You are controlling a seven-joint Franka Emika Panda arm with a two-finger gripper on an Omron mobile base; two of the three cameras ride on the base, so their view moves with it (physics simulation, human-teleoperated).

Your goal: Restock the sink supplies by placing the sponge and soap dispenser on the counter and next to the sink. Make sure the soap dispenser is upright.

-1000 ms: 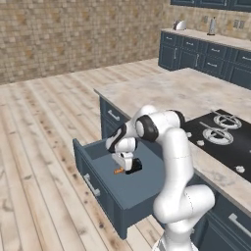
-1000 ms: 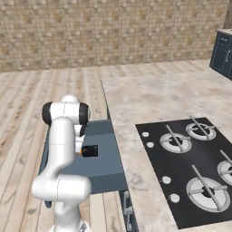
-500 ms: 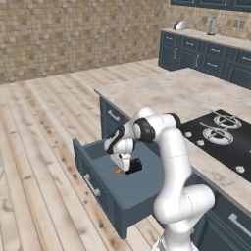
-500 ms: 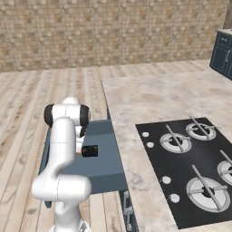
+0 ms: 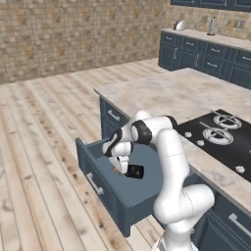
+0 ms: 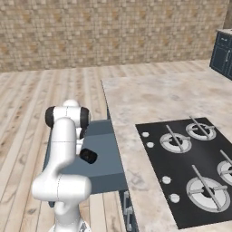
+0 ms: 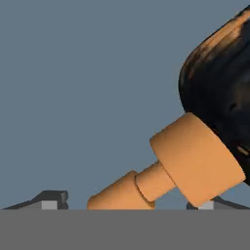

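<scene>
the soap dispenser (image 7: 215, 97) lies tipped in the open drawer (image 5: 122, 188), rigid, probably slick; gripper (image 7: 127, 201) spread apart around its orange pump neck.

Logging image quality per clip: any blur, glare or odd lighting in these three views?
Left base view: even flat light, the arm's edges soft, the soap dispenser dark in the open drawer. Right base view: sharp hob, no glare. Hand view: pump and bottle very close, cropped, faint sheen on the black body; gripper tips barely visible.
</scene>
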